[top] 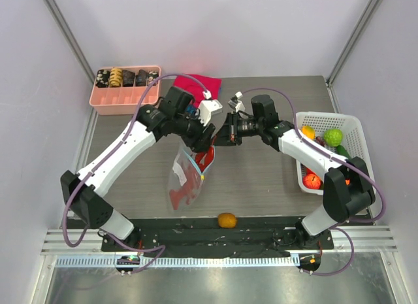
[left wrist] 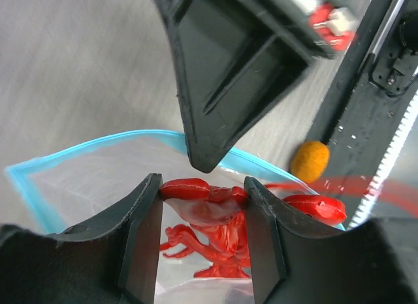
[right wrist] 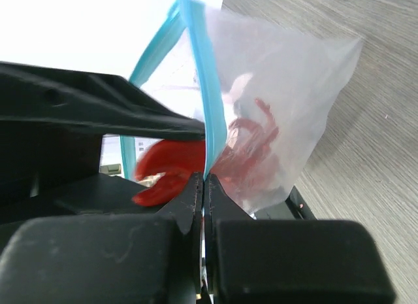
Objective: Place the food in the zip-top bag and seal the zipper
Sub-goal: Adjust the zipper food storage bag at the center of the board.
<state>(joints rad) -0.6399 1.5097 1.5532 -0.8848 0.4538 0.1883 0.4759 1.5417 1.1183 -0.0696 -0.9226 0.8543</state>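
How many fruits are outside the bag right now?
4: orange fruit on the table near the arm bases; yellow fruit, green fruit and red fruit in the white basket. The right arm may hide more there.

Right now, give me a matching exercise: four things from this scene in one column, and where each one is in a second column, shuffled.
Things
1. red lobster
2. orange fruit
3. green fruit
4. zipper

Places
A. in the white basket
B. pinched in the right gripper
C. between the fingers of the left gripper
D. loose on the table, near the arm bases

Pairs: 1-C, 2-D, 3-A, 4-B
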